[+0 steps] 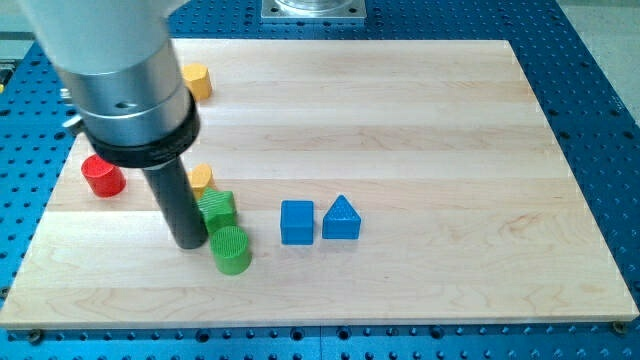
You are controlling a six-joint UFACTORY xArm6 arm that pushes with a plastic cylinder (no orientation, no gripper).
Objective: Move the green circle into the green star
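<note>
A pale wooden board (420,120) lies on a blue perforated table (600,60), evenly lit.

the straight dark rod is held upright below a wide grey metal arm housing (118,60), my tip (190,243) being set on the board at the view's lower left

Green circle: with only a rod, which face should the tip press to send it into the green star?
Press the green circle on its lower curved side, coming from the view's bottom. The green star sits just above it, nearly touching. My tip now stands to the circle's left, so it would probably need to swing round first.
</note>
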